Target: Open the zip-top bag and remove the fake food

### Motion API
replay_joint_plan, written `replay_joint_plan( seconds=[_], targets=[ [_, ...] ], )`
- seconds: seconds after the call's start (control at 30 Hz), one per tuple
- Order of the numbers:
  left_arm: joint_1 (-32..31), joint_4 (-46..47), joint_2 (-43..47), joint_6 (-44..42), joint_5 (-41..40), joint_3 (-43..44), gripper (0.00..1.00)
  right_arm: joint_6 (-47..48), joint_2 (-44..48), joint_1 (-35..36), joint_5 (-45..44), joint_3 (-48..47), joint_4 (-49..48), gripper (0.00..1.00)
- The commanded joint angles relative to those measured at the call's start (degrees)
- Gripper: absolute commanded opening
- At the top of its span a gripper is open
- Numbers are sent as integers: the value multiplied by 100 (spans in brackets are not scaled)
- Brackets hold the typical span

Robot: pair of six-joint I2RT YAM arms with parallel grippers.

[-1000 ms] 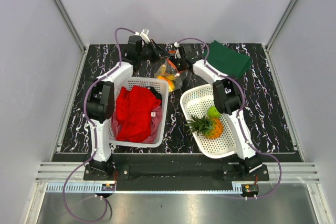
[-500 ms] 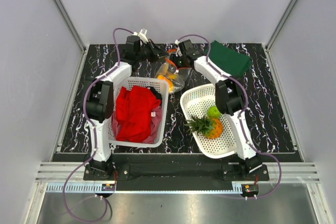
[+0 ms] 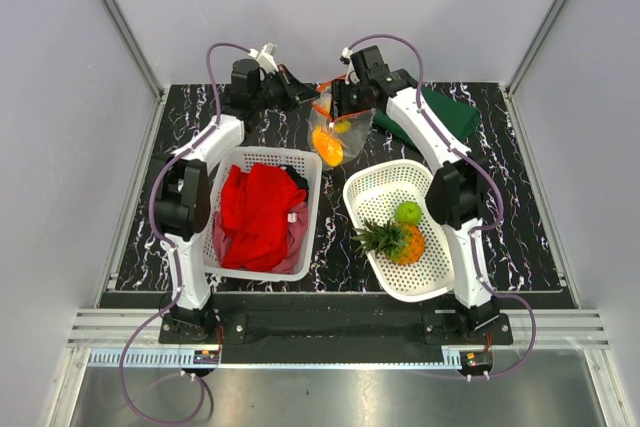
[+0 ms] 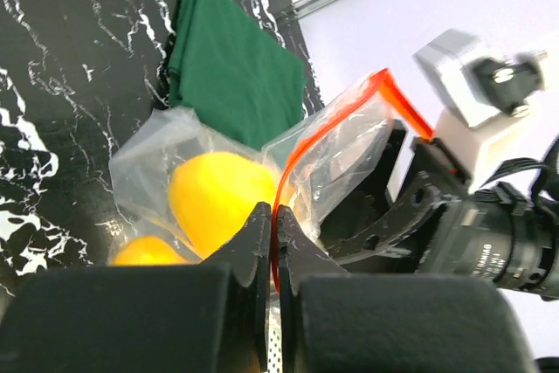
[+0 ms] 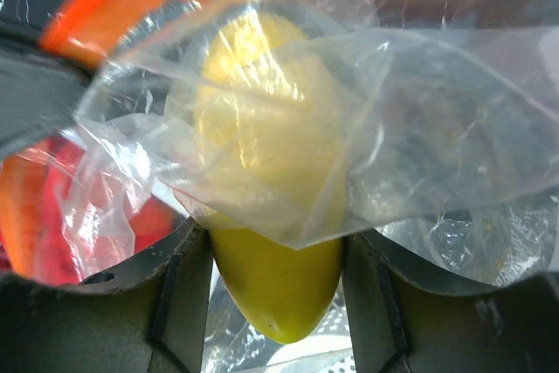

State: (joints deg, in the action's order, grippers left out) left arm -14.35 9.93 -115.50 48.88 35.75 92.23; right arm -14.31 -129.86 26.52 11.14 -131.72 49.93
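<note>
The zip-top bag (image 3: 328, 134) hangs in the air at the back middle, held between both grippers. My left gripper (image 3: 306, 99) is shut on its red-orange zip strip (image 4: 293, 159); in the left wrist view the jaws (image 4: 273, 209) pinch the strip. My right gripper (image 3: 341, 115) is at the bag's mouth, and its fingers (image 5: 188, 259) close on the yellow oblong piece (image 5: 278, 281), partly under clear plastic. An orange piece (image 3: 327, 149) sits low in the bag. The pineapple (image 3: 395, 240) and the green fruit (image 3: 407, 212) lie in the right basket.
A white basket (image 3: 313, 197) with a red cloth (image 3: 260, 209) stands front left. The second white basket (image 3: 385, 179) stands front right. A folded green cloth (image 3: 442, 113) lies back right, also in the left wrist view (image 4: 229, 63).
Both grippers have risen and moved back, lifting the bag off the table. The bag now hangs between them, with the orange piece at its bottom.
</note>
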Motion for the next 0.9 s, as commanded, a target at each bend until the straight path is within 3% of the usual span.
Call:
replay_joint_plan(
  seconds=[0.0, 0.03, 0.07, 0.17, 0.37, 0.5, 0.57, 0.63, 0.7, 0.87],
  targets=[
    [73, -61, 239, -282, 231, 383, 0, 77, 418, 28, 431, 478, 245, 23],
    [81, -114, 187, -309, 318, 584, 0, 25, 453, 28, 572, 576, 202, 20],
    [73, -167, 134, -353, 362, 717, 0, -2, 479, 28, 722, 656, 192, 8],
    [81, -386, -156, -563, 556, 1209, 0, 120, 427, 28, 1268, 736, 446, 0],
    [116, -668, -473, -836, 688, 1675, 0, 525, 549, 28, 1198, 911, 869, 0],
    [160, -852, -473, -941, 531, 1711, 0, 657, 935, 28, 321, 1445, 791, 0],
    [187, -923, -368, -1073, 372, 1667, 0, 736, 1216, 28, 319, 1701, 457, 0],
    [222, -617, -315, -1013, 503, 1536, 0, 658, 1253, 20, -22, 1834, 368, 0],
    [222, -135, -306, -707, 844, 1439, 0, 543, 1087, -77, 72, 1677, 420, 0],
    [-24, 560, -78, -292, 1022, 720, 0, 87, 279, -112, 424, 668, 552, 15]
  ],
)
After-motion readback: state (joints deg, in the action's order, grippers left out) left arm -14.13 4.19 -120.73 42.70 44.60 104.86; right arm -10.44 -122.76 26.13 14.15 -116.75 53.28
